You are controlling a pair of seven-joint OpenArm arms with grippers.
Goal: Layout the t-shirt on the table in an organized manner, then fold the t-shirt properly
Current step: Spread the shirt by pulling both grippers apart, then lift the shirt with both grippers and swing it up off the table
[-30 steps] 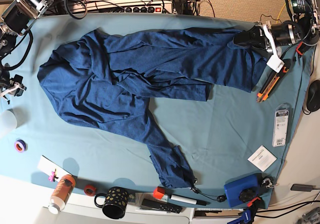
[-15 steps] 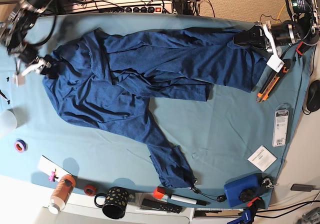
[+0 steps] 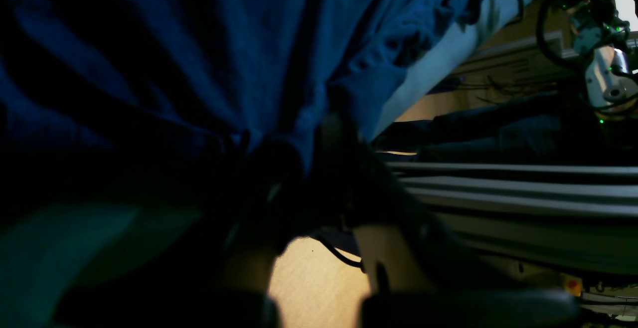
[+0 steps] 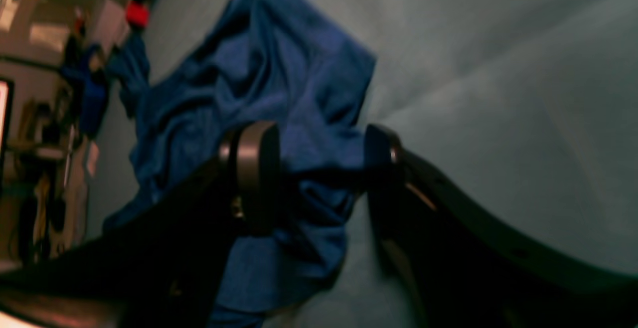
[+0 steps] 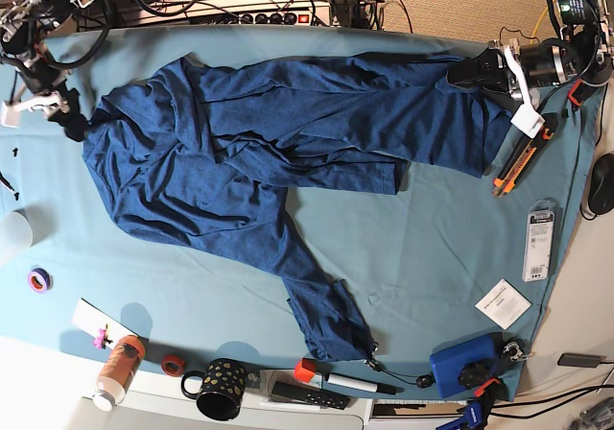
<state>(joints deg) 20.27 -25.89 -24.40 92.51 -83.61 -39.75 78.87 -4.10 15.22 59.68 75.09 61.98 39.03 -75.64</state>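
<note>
Dark navy-blue heathered t-shirt (image 5: pixel 259 152) lies crumpled across the far half of the table covered in light teal cloth (image 5: pixel 432 257), with 1 long strip trailing down to the near edge by the white marker pen (image 5: pixel 353 383).

Left gripper (image 5: pixel 477 69) is pressed together on the t-shirt's corner at the far right table edge; the wrist view shows fabric bunched between the dark fingers (image 3: pixel 344 168).

Right gripper (image 5: pixel 59 113) sits at the shirt's left edge, jaws spread, fabric between the 2 pads (image 4: pixel 251 168), not pinched.

Open cloth: the near-right area, between the strip and the orange utility knife (image 5: pixel 518 161). Near edge is crowded: black dotted mug (image 5: pixel 221 387), blue box (image 5: pixel 465 363).
</note>
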